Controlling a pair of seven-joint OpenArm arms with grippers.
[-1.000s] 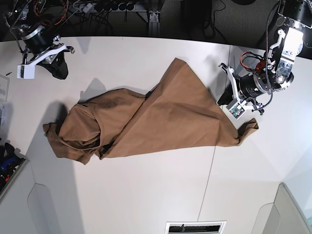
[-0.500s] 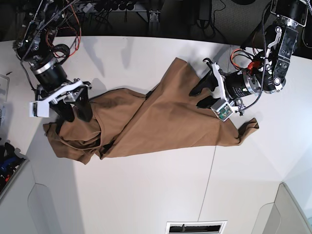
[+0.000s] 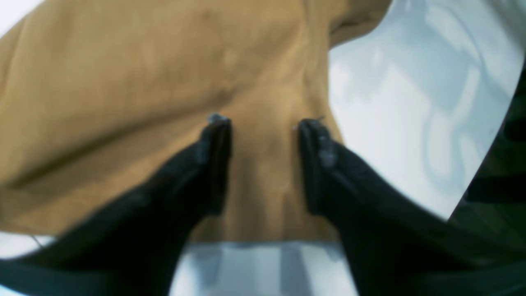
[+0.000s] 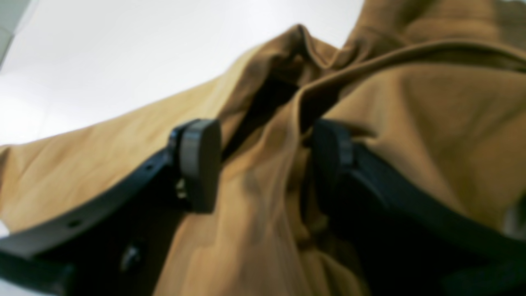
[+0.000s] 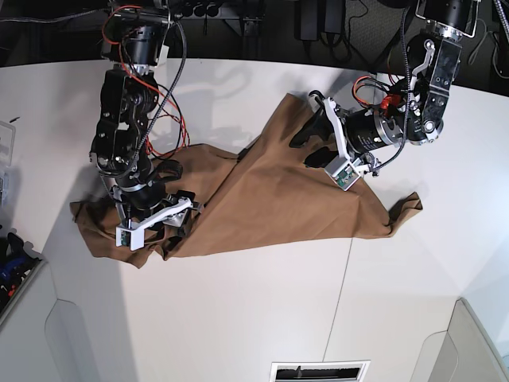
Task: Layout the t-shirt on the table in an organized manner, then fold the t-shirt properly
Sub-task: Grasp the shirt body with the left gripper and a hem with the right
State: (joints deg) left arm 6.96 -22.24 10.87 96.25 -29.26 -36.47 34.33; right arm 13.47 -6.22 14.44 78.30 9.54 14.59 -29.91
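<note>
The tan-brown t-shirt (image 5: 262, 191) lies crumpled and twisted across the white table (image 5: 238, 318), bunched at the left and with a point of cloth at the far middle. My left gripper (image 5: 306, 147) hovers open over the shirt's upper right part; in the left wrist view its fingertips (image 3: 265, 127) straddle flat cloth (image 3: 123, 82) close to an edge, with bare table (image 3: 390, 123) beside it. My right gripper (image 5: 176, 213) is coming down over the bunched left part. In the right wrist view it (image 4: 263, 160) stands open astride a raised fold of the shirt (image 4: 431, 123).
A bin with blue items (image 5: 12, 270) sits at the left table edge. Cables and power strips (image 5: 191, 12) run along the back. A thin dark seam (image 5: 338, 294) crosses the table. A vent (image 5: 318, 371) shows at the near edge.
The right arm swung in from the table's far left corner over the shirt; the left arm moved only a little. Both grippers went from shut to open. The shirt has barely shifted.
</note>
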